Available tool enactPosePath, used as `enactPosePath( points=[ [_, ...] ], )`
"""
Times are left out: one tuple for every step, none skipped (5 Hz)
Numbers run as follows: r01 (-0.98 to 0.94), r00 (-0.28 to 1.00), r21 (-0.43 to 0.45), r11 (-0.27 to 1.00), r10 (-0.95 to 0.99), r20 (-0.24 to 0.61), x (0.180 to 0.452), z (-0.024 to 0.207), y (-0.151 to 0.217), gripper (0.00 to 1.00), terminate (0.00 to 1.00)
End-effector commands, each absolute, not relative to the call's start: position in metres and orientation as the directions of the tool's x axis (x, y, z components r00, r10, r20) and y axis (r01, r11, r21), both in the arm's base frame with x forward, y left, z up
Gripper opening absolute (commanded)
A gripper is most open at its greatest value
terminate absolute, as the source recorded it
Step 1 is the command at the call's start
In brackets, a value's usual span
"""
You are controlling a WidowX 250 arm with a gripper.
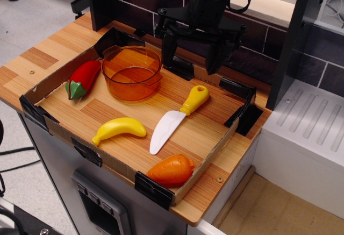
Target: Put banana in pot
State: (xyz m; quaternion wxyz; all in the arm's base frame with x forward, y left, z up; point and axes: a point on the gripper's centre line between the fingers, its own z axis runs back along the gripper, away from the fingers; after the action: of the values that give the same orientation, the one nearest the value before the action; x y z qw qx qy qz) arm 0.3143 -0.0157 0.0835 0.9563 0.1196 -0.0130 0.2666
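Note:
The yellow toy banana [119, 129] lies on the wooden tray floor near the front left. The translucent orange pot [131, 73] stands upright and empty at the back left, behind the banana. My gripper [192, 57] hangs at the back of the tray, right of the pot and well above and behind the banana. Its two black fingers [168, 50] are spread wide with nothing between them.
A red pepper [83, 79] lies left of the pot. A white knife with yellow handle [177, 118] lies right of the banana. An orange carrot [171, 171] sits in the front corner. Low cardboard walls [102, 162] edge the tray. A white sink unit [306, 127] stands to the right.

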Motion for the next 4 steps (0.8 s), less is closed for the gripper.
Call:
enactPosePath(
  points=[
    [-0.513, 0.858, 0.222, 0.829, 0.507, 0.089, 0.314, 0.083, -0.016, 1.00, 0.00],
    [-0.282, 0.959, 0.151, 0.947, 0.285, 0.003, 0.309, 0.083, -0.014, 1.00, 0.00],
    [-0.038, 0.999, 0.075, 0.996, 0.038, -0.004, 0.293, 0.086, -0.004, 1.00, 0.00],
    [0.199, 0.980, 0.018, 0.980, -0.198, -0.030, 0.280, 0.086, 0.005, 1.00, 0.00]
  ],
)
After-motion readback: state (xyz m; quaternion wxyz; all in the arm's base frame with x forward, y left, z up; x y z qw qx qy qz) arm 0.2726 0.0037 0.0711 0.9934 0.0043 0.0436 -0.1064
